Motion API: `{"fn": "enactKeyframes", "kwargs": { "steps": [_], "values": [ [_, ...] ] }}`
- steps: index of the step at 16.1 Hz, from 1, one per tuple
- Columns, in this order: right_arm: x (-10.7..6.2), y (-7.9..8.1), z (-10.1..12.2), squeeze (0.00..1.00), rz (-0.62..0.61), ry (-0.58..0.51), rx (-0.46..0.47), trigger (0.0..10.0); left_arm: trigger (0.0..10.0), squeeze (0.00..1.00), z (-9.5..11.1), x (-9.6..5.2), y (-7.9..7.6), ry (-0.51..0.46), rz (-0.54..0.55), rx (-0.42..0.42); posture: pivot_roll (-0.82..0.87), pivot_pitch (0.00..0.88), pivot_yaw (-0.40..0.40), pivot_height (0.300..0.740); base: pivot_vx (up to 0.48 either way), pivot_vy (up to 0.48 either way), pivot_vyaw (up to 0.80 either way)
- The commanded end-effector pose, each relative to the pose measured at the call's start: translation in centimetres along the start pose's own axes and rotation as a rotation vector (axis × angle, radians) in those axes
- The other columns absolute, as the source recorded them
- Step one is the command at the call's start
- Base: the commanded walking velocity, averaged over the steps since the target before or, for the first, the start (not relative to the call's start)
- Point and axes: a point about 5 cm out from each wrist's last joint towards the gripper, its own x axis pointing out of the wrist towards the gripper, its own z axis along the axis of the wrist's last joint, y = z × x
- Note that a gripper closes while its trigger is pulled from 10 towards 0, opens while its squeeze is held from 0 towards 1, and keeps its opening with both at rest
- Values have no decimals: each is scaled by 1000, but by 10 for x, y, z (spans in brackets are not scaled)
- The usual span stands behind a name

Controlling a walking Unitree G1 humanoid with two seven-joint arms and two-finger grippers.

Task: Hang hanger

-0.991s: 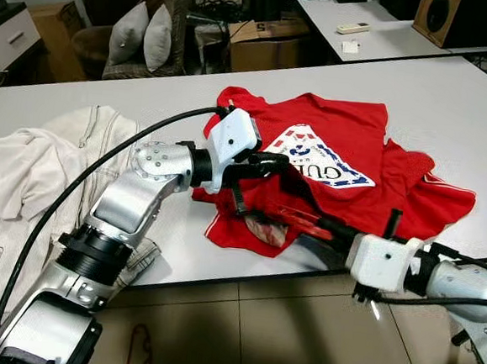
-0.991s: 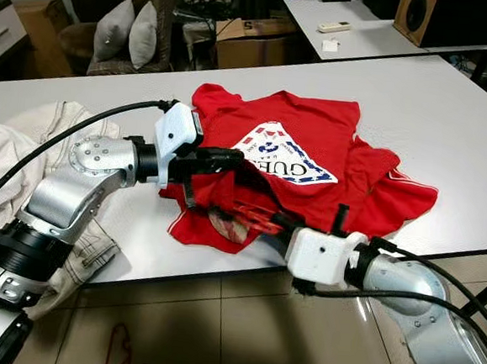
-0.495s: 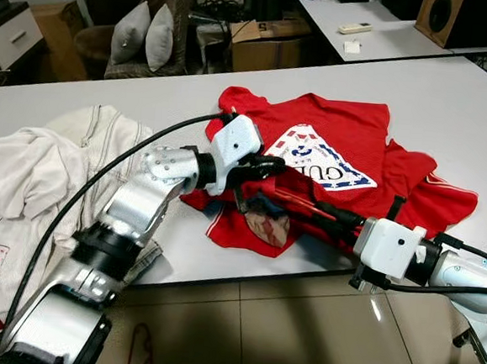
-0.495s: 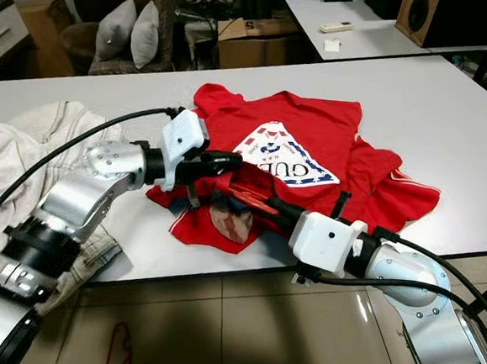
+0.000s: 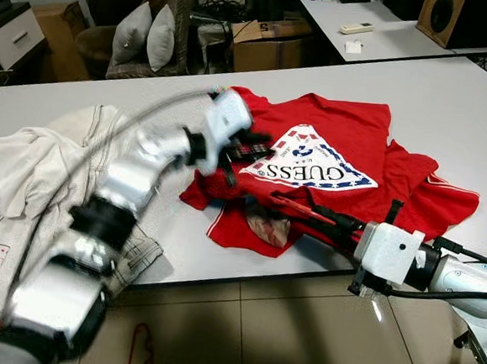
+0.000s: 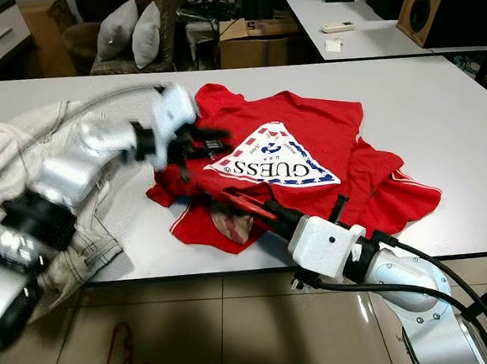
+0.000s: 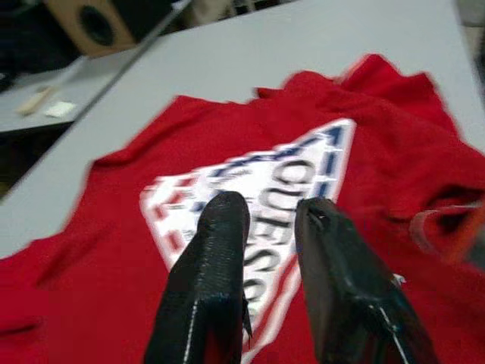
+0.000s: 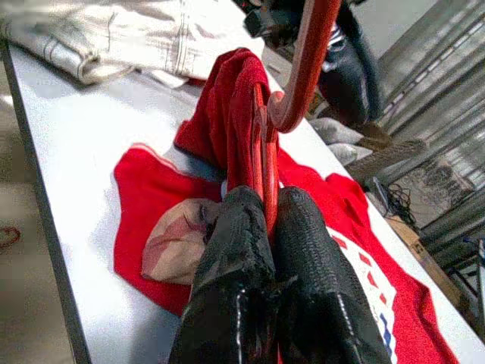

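Observation:
A red T-shirt (image 5: pixel 340 131) with a triangular GUESS print lies on the white table (image 5: pixel 453 97). Its near neckline is bunched up and shows the pale inside (image 5: pixel 267 228). My right gripper (image 5: pixel 329 219) reaches in from the table's front edge, shut on a red hanger (image 5: pixel 296 208). In the right wrist view the hanger (image 8: pixel 267 144) runs up between the fingers (image 8: pixel 235 250), with shirt cloth draped on it. My left gripper (image 5: pixel 251 145), blurred, hovers over the print's left corner. In the left wrist view its fingers (image 7: pixel 220 250) stand slightly apart, nothing seen between them.
Cream and white clothes (image 5: pixel 34 165) are heaped on the table's left part. Beyond the table stand a dark chair with grey cushions (image 5: pixel 145 35), a cardboard box (image 5: pixel 267 45) and a second table (image 5: pixel 382 24). The front table edge (image 5: pixel 244 276) runs close under my right arm.
My left gripper has moved only a little and is now over the print's left corner. The print now lies flat and fully readable. The right gripper with the hanger has hardly moved.

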Motion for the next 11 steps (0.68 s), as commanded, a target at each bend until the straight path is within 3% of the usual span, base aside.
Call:
{"fn": "enactKeyframes", "kwargs": {
  "steps": [1,3,6,7,10,11],
  "values": [
    [-2,-6,4,0,-27,-33,22,10000,10000,0,6,-12,14,-28,26,-6,0,0,145,740,0,0,0],
    [-1,-11,1,0,-65,-59,83,10000,10000,0,19,-32,30,-101,29,-21,3,0,139,740,0,0,0],
    [1,-17,-6,0,-100,-70,133,10000,10000,0,14,-56,37,-56,-36,24,2,0,134,740,0,0,0],
    [1,-22,-10,0,-105,-70,141,10000,10000,1000,10,-66,36,-33,-98,13,1,0,130,740,0,0,0],
    [1,-27,-14,0,-55,-49,132,10000,10000,1000,7,-68,18,15,-259,46,-7,0,133,740,0,0,0],
    [1,-29,-14,0,-33,-44,127,10000,10000,0,7,-64,9,14,-312,66,-8,0,132,740,0,0,0]
  ]
}}
